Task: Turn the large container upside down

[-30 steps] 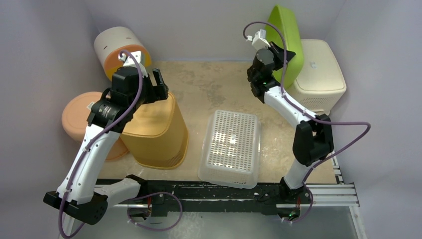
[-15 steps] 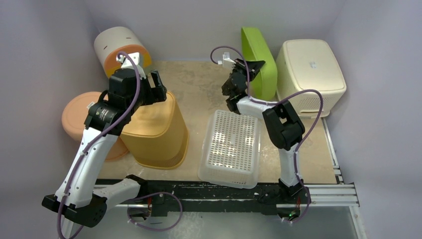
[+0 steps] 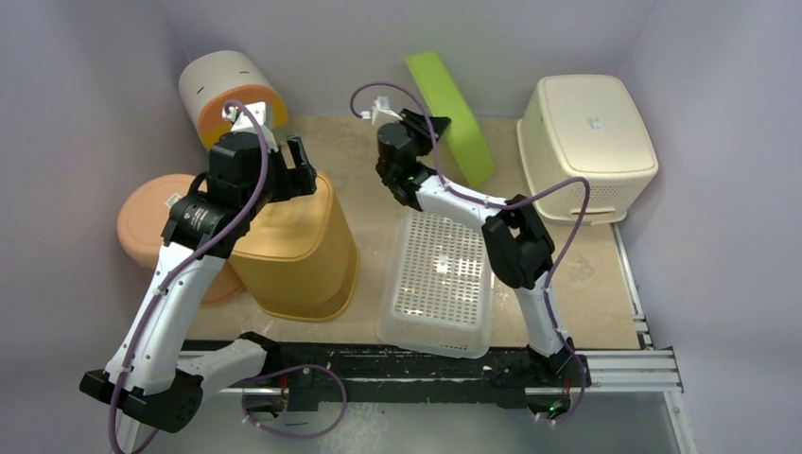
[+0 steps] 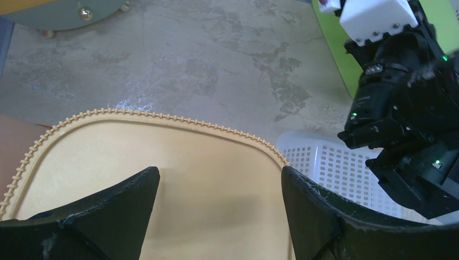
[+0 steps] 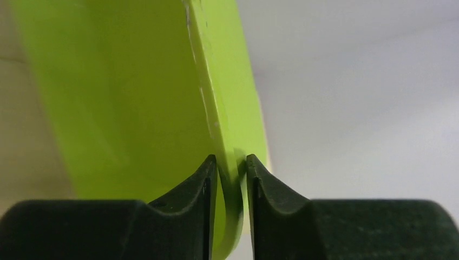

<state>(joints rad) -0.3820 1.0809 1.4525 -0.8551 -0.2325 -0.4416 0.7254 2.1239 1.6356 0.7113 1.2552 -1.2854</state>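
Rim of green container (image 5: 135, 81) in right end effector (image 5: 231, 158).

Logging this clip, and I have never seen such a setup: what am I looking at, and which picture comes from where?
Two robot arms are bolted at a table's near edge. One picture looks down from above; the other two come from a camera on each wrist. On the table are an upturned yellow basket, a white perforated basket, a cream bin, an orange tub and a cream-and-orange drum. The left pincer hangs open over the yellow basket. The right pincer pinches the rim of a tilted lime-green container.
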